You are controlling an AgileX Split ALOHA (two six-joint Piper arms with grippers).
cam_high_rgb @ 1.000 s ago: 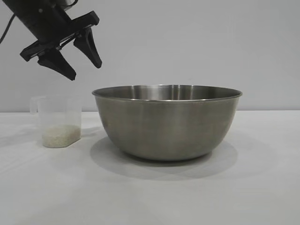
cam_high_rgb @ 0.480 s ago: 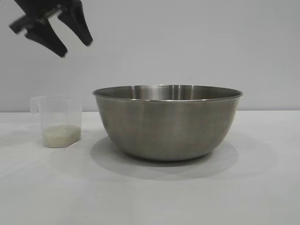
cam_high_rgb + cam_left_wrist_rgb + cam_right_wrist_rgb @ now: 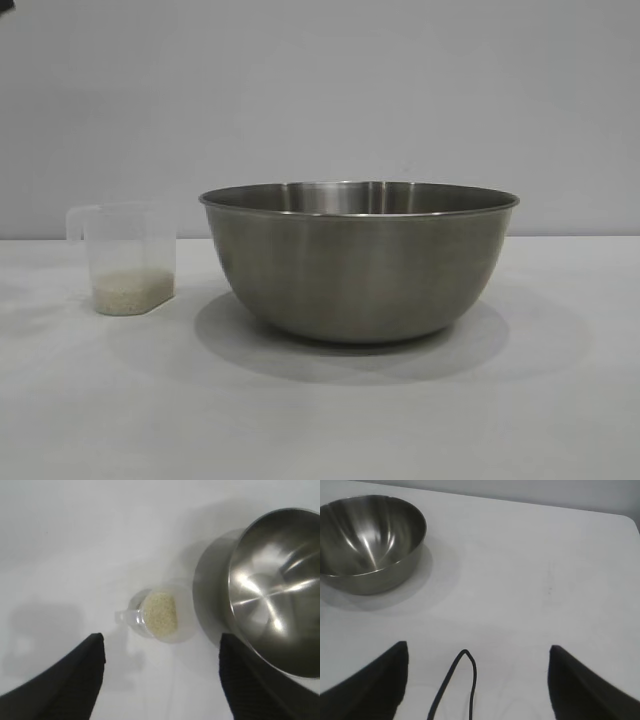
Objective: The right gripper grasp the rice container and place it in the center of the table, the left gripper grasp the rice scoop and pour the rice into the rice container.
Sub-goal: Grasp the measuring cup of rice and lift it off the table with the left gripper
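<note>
The rice container point(image 3: 358, 262), a big steel bowl, stands mid-table; its inside point(image 3: 277, 587) shows bare steel, and it also appears far off point(image 3: 367, 540) in the right wrist view. Beside it on the exterior view's left sits the rice scoop point(image 3: 122, 258), a frosted cup with a shallow layer of rice point(image 3: 160, 611) in its bottom. My left gripper point(image 3: 161, 640) hangs open high above the scoop, holding nothing. My right gripper point(image 3: 478, 650) is open over bare table point(image 3: 535, 570), well away from the bowl. Only a dark tip of the left gripper shows in the exterior view.
A black cable loop point(image 3: 462, 677) hangs between the right gripper's fingers. A dark corner point(image 3: 5, 5) of the left arm shows at the exterior view's upper left. A plain grey wall point(image 3: 400, 90) backs the white table point(image 3: 320, 420).
The left gripper has risen up and to the left, almost leaving the exterior view. Bowl and scoop have stayed put.
</note>
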